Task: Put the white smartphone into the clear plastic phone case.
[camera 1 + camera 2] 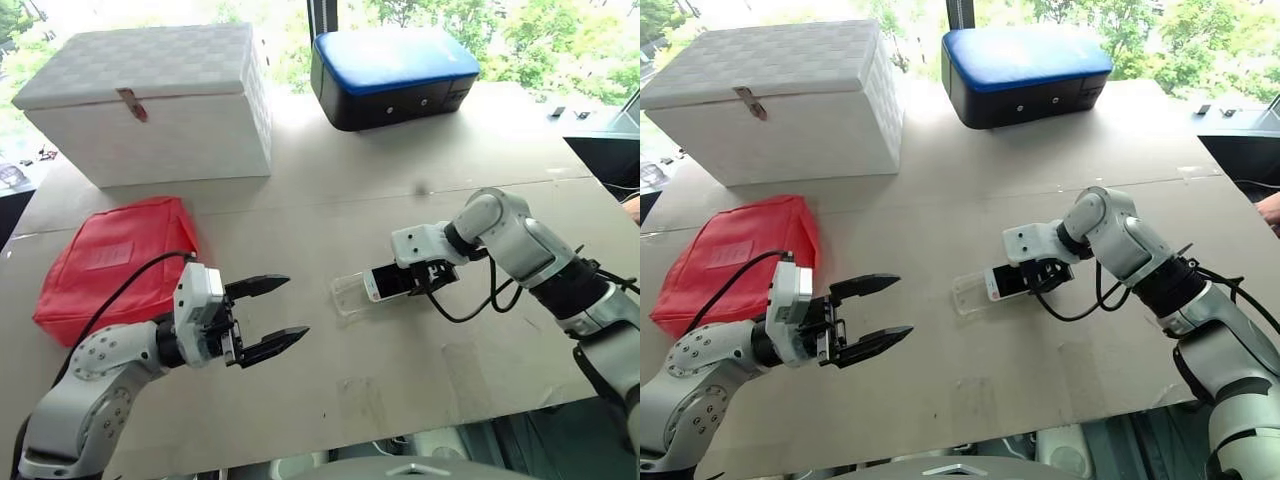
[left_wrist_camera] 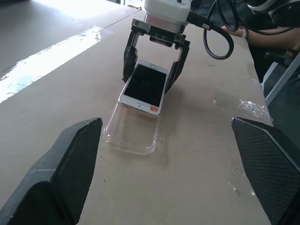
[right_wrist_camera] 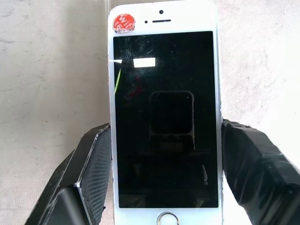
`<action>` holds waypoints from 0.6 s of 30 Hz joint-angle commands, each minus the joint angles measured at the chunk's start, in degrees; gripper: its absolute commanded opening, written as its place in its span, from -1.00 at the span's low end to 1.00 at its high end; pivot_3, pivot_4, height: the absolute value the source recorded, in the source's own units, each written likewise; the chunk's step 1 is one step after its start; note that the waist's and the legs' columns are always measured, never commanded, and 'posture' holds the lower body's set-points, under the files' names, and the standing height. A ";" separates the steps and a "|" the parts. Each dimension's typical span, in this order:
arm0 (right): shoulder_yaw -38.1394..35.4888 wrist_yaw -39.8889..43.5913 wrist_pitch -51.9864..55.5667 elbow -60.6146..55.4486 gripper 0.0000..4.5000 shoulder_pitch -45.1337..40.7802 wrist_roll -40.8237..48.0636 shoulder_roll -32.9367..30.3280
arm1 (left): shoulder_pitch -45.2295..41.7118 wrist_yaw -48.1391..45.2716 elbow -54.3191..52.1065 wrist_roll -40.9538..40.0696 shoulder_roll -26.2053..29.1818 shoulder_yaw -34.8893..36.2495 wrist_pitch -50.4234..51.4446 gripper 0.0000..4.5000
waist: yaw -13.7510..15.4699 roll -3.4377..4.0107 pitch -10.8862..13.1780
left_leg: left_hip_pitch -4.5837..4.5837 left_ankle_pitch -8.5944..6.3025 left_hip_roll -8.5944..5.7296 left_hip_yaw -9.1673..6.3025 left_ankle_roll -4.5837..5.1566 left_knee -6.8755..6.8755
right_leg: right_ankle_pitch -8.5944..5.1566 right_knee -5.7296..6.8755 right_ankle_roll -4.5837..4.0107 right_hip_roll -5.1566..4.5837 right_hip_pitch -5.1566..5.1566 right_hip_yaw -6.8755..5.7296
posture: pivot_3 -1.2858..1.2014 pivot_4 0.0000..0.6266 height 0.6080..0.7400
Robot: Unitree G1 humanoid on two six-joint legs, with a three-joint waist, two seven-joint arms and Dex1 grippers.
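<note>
1. The cardboard-covered table (image 1: 330,400) carries the work near its middle; a white box (image 1: 150,100), a blue-topped case (image 1: 395,75) and a red pouch (image 1: 115,265) sit well apart from it.
2. The right gripper (image 1: 420,280) grips the white smartphone (image 2: 144,87) by its long edges, fingers (image 3: 89,173) pressed on either side, screen up.
3. The left gripper (image 1: 270,315) hovers with its jaws wide and empty (free to steady the case if it slides).
4. The clear plastic phone case (image 2: 131,133) lies flat; the phone's speaker end rests tilted over its near rim.
5. To seat it well, I would keep the phone aligned with the case, lower the raised end, then press the corners in.
</note>
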 commanded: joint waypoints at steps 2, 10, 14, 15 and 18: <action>-1.19 0.33 -0.14 0.01 0.98 -0.77 -0.68 -0.18 | 0.28 -0.44 -0.08 0.28 -0.21 0.50 -1.59 1.00 | -0.07 0.03 0.03 | -0.05 0.00 -0.01 0.01 0.00 0.00 | 0.00 -0.01 0.00 -0.01 -0.03 0.00 | 0.03 -0.52 1.00; -3.05 -0.45 0.78 -1.04 0.98 -0.70 0.43 0.11 | 0.68 -0.80 0.24 0.57 -0.24 0.22 -2.24 1.00 | -0.06 0.04 0.05 | -0.10 0.00 -0.01 0.03 -0.01 0.00 | 0.01 -0.05 0.02 -0.02 -0.04 -0.01 | 0.03 -0.52 1.00; -4.60 0.00 -0.08 -2.58 0.98 -0.30 2.47 -0.22 | 0.65 -0.78 0.29 0.79 -0.23 0.07 -2.29 1.00 | -0.07 0.04 0.06 | -0.10 0.00 -0.01 0.02 -0.01 -0.01 | 0.01 -0.06 0.02 -0.03 -0.05 -0.01 | 0.03 -0.52 1.00; -4.83 0.32 -0.65 -2.91 0.98 -0.03 2.99 -0.44 | 0.59 -0.69 0.24 0.88 -0.26 -0.09 -2.26 1.00 | -0.07 0.04 0.06 | -0.10 0.00 -0.01 0.02 -0.01 -0.01 | 0.01 -0.05 0.02 -0.03 -0.05 -0.01 | 0.03 -0.52 1.00; -4.93 0.01 -2.79 -3.05 0.98 0.85 3.26 -0.65 | 0.32 -0.72 0.26 1.12 -0.24 -0.42 -2.19 1.00 | -0.05 0.04 0.06 | -0.10 0.00 -0.01 0.01 -0.01 -0.01 | 0.01 -0.05 0.03 -0.02 -0.05 -0.02 | 0.03 -0.52 1.00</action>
